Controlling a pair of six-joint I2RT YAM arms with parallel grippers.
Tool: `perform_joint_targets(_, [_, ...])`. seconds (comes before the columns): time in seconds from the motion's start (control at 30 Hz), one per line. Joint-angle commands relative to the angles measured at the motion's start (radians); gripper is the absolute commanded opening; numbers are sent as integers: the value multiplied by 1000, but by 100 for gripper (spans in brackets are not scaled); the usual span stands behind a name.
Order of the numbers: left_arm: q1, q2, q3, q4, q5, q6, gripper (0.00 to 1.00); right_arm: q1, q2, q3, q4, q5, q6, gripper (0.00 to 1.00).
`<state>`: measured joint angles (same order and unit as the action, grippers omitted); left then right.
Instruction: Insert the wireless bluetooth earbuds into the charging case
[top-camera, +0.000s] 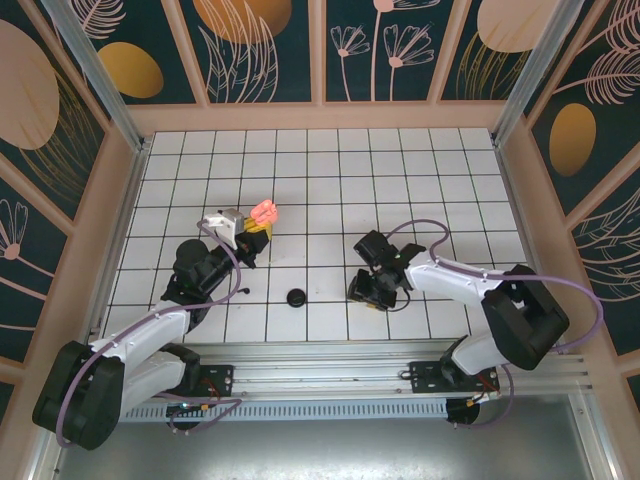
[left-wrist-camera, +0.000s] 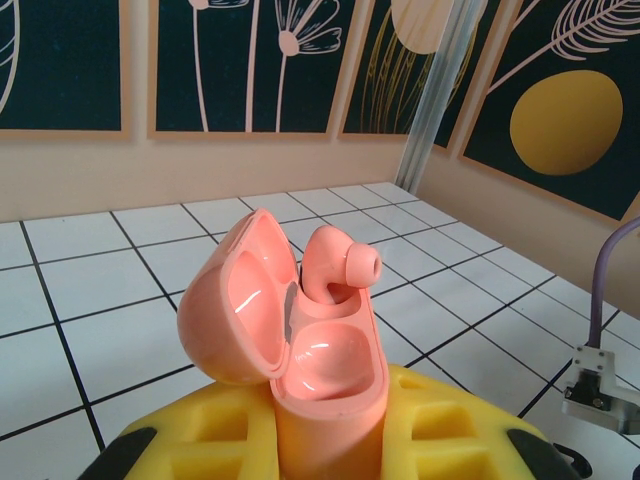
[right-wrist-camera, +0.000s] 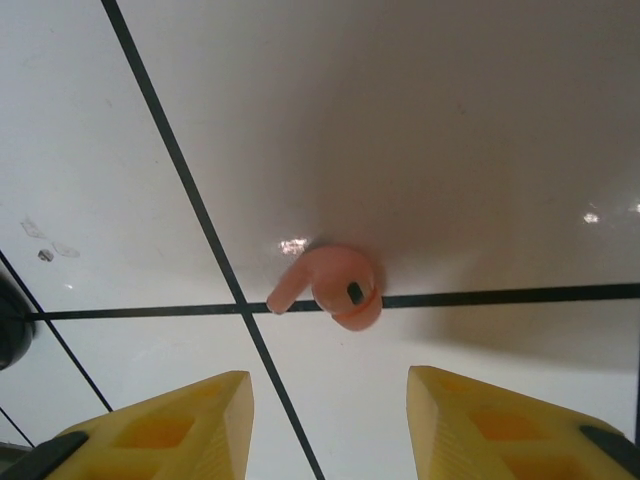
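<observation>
1 earbud (left-wrist-camera: 338, 262) sits in open case (left-wrist-camera: 322, 365), clamped upright by left gripper (left-wrist-camera: 330, 452); right gripper (right-wrist-camera: 330, 420), jaws apart, over 2nd earbud (right-wrist-camera: 335, 287) for pickup.

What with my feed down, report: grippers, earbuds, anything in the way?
Left gripper jaws shut on open charging case, one pink earbud inside. Right gripper jaws open over loose pink earbud on tile. Black disc lies clear of both.
</observation>
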<state>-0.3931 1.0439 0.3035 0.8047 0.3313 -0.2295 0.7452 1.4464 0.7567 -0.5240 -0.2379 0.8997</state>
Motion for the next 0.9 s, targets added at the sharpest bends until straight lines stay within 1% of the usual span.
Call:
perform_joint_targets(0.0, [5, -12, 6, 1, 2, 18, 10, -13, 20, -12, 45, -15, -5, 44])
perform_joint_targets(0.47, [6, -19, 10, -11, -5, 23, 10, -51, 70, 0, 98, -8, -49, 41])
perform_joint_targets(0.67, [5, -21, 9, -12, -4, 25, 10, -56, 87, 40, 136, -3, -80, 38])
perform_joint_targets(0.87, [5, -26, 12, -20, -9, 32, 10, -56, 122, 76, 146, -3, -113, 39])
